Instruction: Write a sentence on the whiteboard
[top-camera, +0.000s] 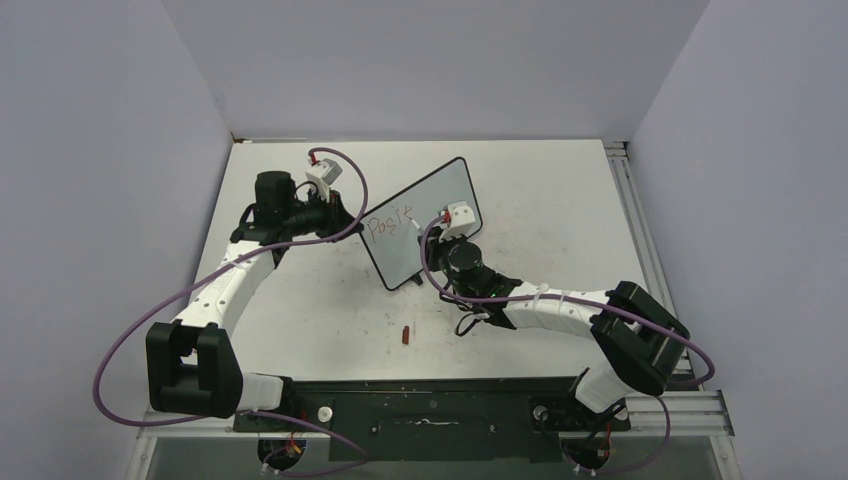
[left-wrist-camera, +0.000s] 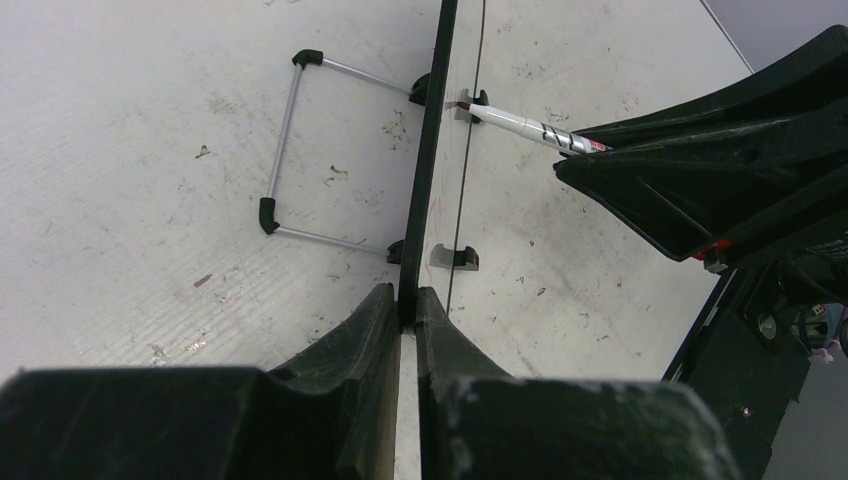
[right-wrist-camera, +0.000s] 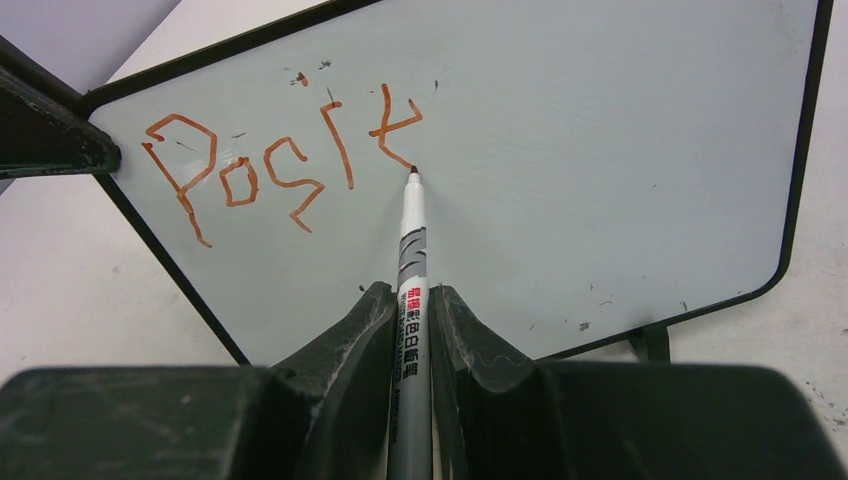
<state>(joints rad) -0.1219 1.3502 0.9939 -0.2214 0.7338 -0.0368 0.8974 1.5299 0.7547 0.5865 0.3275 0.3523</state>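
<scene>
The whiteboard (top-camera: 445, 190) stands tilted mid-table, black-framed with a pale glossy face (right-wrist-camera: 600, 150). My left gripper (top-camera: 350, 218) is shut on its left edge; in the left wrist view the jaws (left-wrist-camera: 407, 305) pinch the thin black frame (left-wrist-camera: 432, 150) seen edge-on. My right gripper (right-wrist-camera: 410, 295) is shut on a grey marker (right-wrist-camera: 412, 250), whose tip touches the board just under the last letter. The sentence (right-wrist-camera: 280, 165) is reddish handwriting reading "Posit" in one slanted line (top-camera: 390, 222). The marker (left-wrist-camera: 520, 125) also shows from the side, tip on the board.
A small red marker cap (top-camera: 405, 334) lies on the smudged white tabletop in front of the board. A wire stand (left-wrist-camera: 285, 150) props the board from behind, and a black foot (left-wrist-camera: 455, 258) sits in front. A metal rail (top-camera: 640, 230) runs along the table's right edge.
</scene>
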